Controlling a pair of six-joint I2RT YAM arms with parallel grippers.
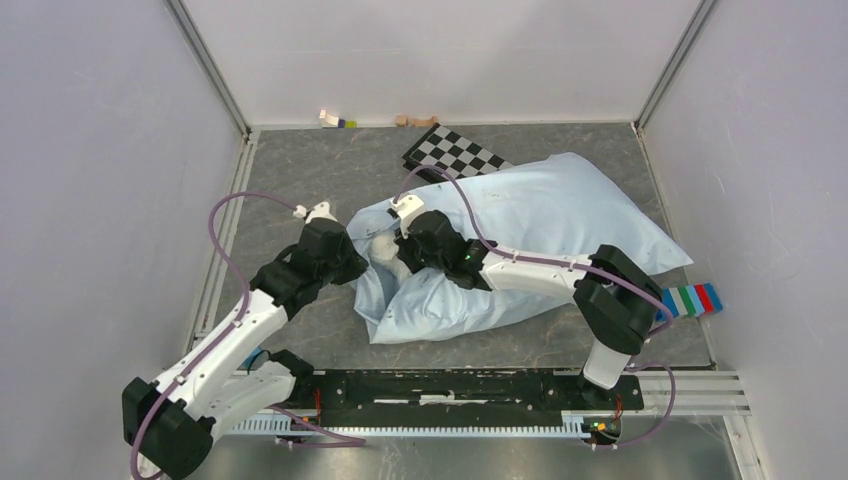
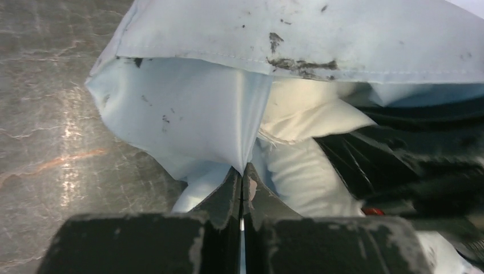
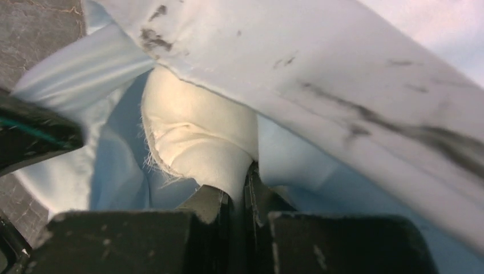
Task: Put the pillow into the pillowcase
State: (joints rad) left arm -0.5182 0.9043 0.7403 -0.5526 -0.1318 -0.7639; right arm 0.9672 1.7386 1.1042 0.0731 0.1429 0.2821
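The left pincer (image 2: 242,176) is pinching the pillowcase (image 2: 182,108) at its hem. The right pincer (image 3: 238,188) is clamping the pillow (image 3: 194,128) by a corner inside the mouth, facing the bench's (image 1: 300,165) left edge.

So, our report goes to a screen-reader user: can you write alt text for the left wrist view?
The left pincer is shut on a fold of the pale blue pillowcase at its open end. Inside the opening the cream pillow shows, with a black arm at the right and grey table at the left.
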